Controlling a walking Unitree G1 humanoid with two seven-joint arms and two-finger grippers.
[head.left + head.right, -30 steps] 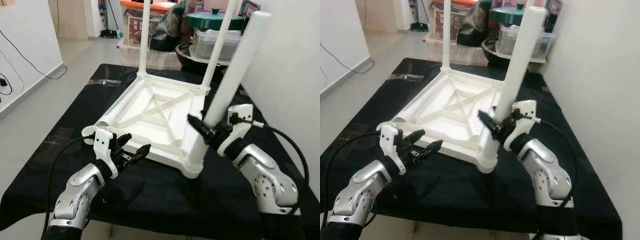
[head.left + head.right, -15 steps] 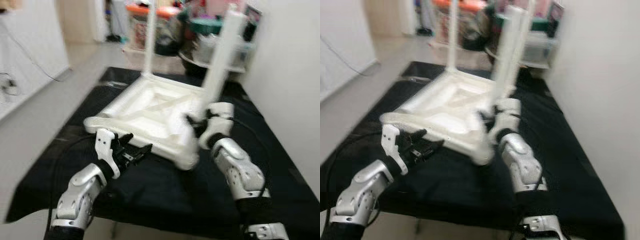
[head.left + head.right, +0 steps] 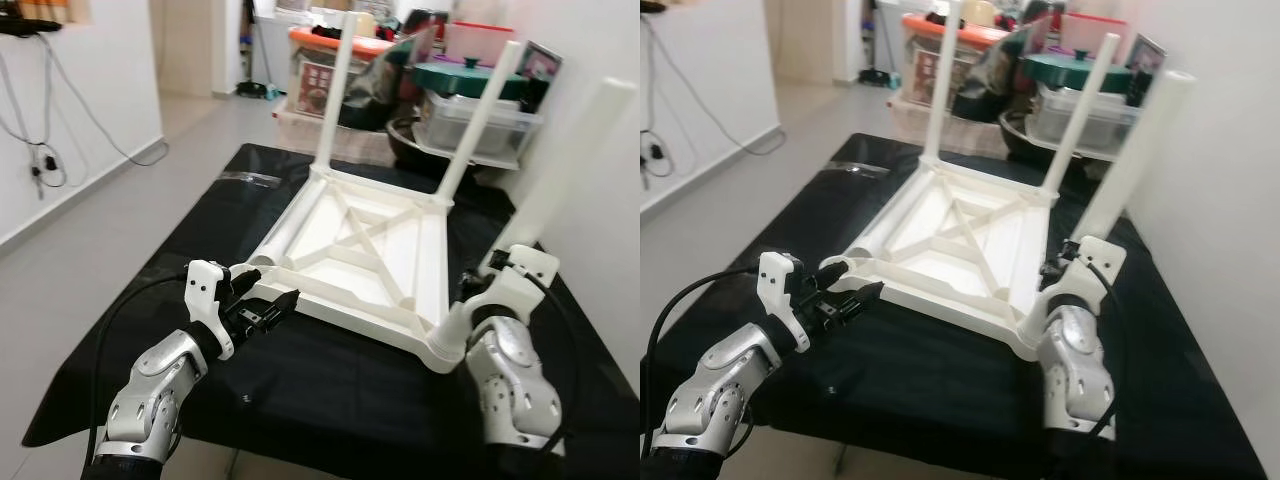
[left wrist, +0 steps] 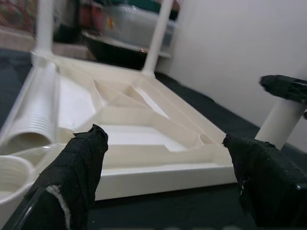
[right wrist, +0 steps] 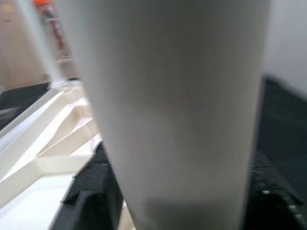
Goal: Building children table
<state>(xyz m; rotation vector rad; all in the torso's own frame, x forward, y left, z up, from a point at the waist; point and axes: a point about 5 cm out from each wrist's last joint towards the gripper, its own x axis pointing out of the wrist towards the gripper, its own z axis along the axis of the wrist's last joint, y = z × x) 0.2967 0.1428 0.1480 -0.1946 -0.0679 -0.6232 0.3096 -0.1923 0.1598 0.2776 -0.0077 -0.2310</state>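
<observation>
Currently: table (image 3: 365, 250), centre frame, upside down on black cloth (image 3: 330, 390), likely light, stiff, slick plastic; right gripper (image 3: 1065, 262) pinching lower-right leg (image 3: 555, 180) near socket; left gripper (image 3: 268, 305) spread.

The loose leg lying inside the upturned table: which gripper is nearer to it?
Left. The left gripper hovers open just off the near-left corner, by the loose leg. The right gripper is across the tabletop, around the tilted near-right leg.
</observation>
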